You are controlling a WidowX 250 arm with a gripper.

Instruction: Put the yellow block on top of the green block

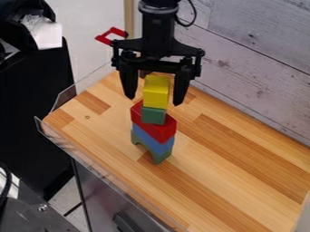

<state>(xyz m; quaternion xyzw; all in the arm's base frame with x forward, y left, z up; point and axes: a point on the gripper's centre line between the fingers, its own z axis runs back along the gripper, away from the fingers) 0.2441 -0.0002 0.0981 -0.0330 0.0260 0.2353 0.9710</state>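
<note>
The yellow block (156,92) stands upright on the small green block (153,116), at the top of a stack. Under that small block comes a red block (162,130), then a blue block (152,139), and at the bottom a green arch (158,157) on the wooden table (236,170). The gripper (153,100) hangs over the stack, its fingers spread wide — one on either side of the yellow block, with a gap showing at each side. A clear plastic rim (100,162) edges the table, and a plank wall (254,59) rises behind it — pale, with dark knots.
</note>
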